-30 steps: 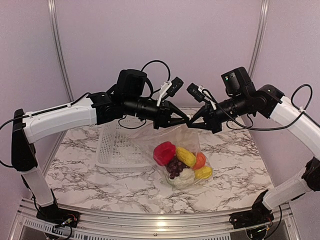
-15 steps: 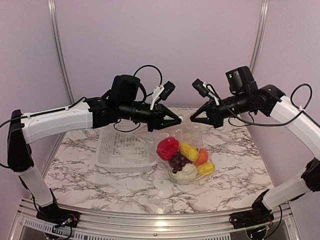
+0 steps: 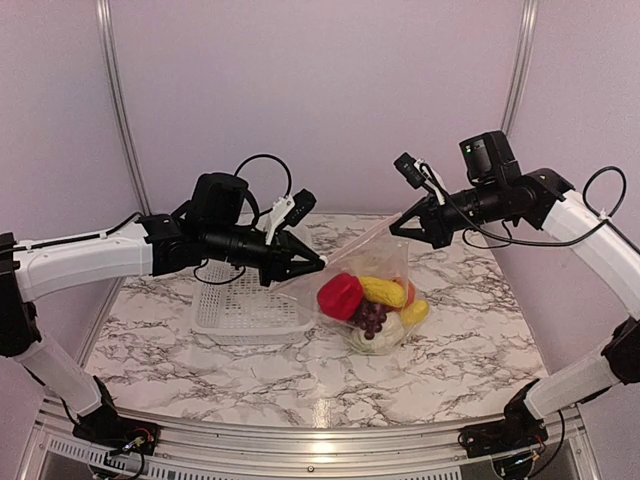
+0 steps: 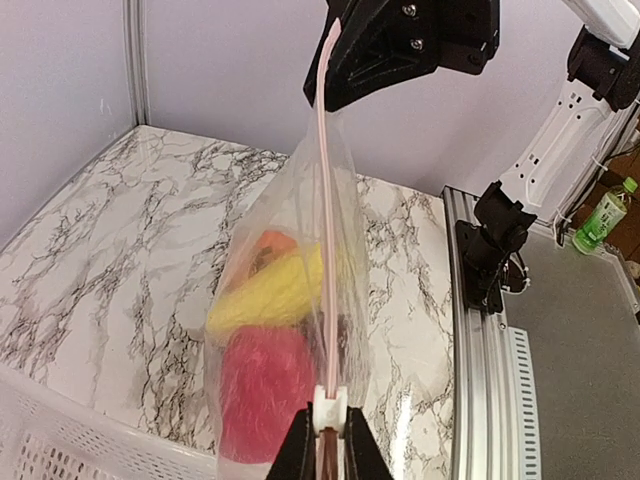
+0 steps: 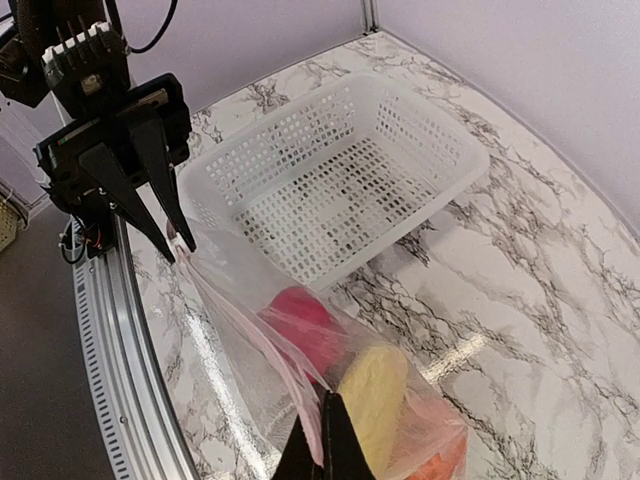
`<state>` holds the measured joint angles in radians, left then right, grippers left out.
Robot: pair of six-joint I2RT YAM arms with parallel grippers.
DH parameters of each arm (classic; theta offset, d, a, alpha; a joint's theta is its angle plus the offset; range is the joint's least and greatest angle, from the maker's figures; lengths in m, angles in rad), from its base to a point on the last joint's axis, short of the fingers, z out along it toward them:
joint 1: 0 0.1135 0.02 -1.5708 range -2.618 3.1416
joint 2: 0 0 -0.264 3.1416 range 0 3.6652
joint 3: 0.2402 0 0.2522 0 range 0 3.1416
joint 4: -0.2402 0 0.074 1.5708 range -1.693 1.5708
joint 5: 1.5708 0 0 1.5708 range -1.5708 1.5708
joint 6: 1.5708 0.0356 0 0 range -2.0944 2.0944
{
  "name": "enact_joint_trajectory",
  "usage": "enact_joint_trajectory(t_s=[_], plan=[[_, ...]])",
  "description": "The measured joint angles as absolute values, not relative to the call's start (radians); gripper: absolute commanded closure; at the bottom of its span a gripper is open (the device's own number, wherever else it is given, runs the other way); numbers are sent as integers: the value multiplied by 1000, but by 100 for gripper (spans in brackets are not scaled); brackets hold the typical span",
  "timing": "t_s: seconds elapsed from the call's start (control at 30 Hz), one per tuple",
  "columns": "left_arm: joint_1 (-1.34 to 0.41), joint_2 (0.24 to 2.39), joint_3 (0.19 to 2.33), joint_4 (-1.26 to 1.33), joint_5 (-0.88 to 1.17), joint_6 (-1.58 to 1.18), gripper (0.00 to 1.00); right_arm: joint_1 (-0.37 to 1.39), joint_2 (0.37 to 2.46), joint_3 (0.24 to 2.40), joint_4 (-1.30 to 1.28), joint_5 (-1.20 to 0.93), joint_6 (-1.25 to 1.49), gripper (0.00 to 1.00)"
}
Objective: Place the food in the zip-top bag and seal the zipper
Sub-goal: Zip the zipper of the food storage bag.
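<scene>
Stretching zipper (image 4: 327,200) taut: left claw (image 3: 320,264) is clenching its white slider | right claw (image 3: 395,229) is clenching its 2 o'clock end | zip-top bag (image 3: 385,258) is hanging between, food (image 3: 372,300) inside

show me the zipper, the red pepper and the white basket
zipper (image 4: 326,200), left wrist view, middle of the pink strip
red pepper (image 3: 340,296), top external view, middle of its red body
white basket (image 5: 340,200), right wrist view, bare perforated floor
</scene>
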<state>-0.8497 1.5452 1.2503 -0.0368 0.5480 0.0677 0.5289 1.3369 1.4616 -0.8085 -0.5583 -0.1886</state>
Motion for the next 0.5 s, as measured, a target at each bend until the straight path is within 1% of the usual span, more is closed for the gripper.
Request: enact_joint_trajectory(t_s=[0.5], plan=[[-825, 1423, 1070, -55, 522, 90, 98, 505, 1341, 1461, -815, -473, -192, 100]])
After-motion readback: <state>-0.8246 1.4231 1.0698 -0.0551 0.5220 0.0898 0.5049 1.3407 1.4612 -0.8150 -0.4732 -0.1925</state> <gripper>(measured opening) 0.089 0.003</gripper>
